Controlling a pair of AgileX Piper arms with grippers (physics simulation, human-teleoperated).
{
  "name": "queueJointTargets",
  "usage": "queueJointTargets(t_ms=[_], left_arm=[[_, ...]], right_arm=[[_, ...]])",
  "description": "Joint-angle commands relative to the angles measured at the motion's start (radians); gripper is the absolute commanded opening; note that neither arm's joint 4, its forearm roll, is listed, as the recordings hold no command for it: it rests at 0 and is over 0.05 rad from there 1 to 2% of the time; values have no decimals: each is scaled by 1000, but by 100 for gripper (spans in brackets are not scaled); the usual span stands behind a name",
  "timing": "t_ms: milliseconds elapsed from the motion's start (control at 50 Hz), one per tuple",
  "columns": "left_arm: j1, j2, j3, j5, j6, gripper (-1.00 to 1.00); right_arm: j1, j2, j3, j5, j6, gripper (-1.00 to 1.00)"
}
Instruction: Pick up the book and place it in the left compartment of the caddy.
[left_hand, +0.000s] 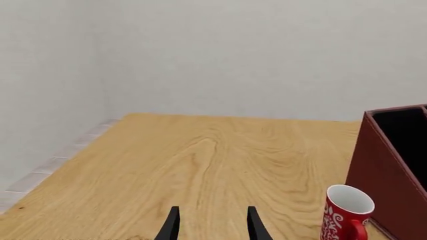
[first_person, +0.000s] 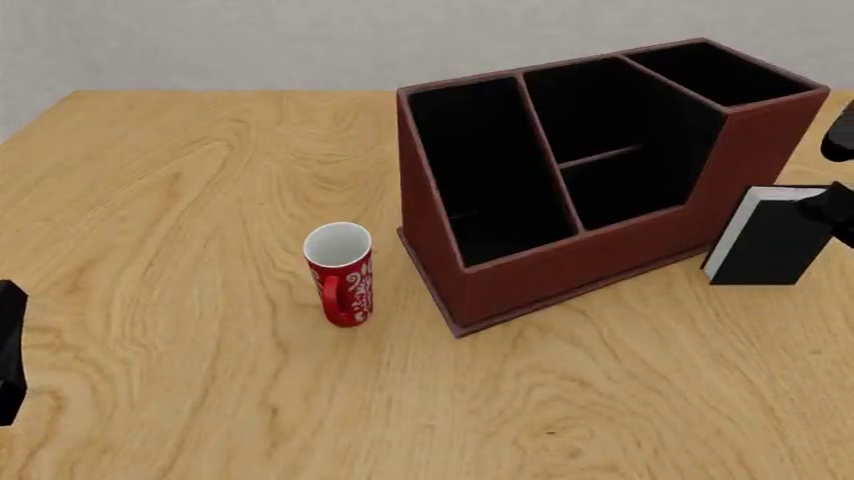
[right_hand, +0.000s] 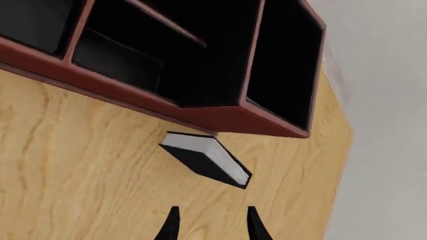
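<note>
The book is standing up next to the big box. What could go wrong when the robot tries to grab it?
The book stands upright close beside the caddy, so a nudge from the right gripper could tip it over or push it against the caddy wall. The open jaws might also clip that wall. And the left compartment lies at the caddy's far end, beyond the other sections, near the mug.

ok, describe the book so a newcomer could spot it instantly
Start from the big red-brown caddy on the wooden table. Just off its right end the book stands upright, apart from the wall. It is plain black with white page edges; the red mug stands on the caddy's opposite side.
</note>
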Motion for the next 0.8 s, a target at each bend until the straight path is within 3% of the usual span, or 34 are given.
queueJointTargets(t_ms=[20,400,800], left_arm=[[19,0,1,-1,4,100],[51,0,5,-4,8,100],[69,1,27,-13,12,100]], right_arm=[[-14,68,-33,-18,-86,100],[-17,151,-37,-59,-151,100],[-50,295,-40,-174,-255,100]])
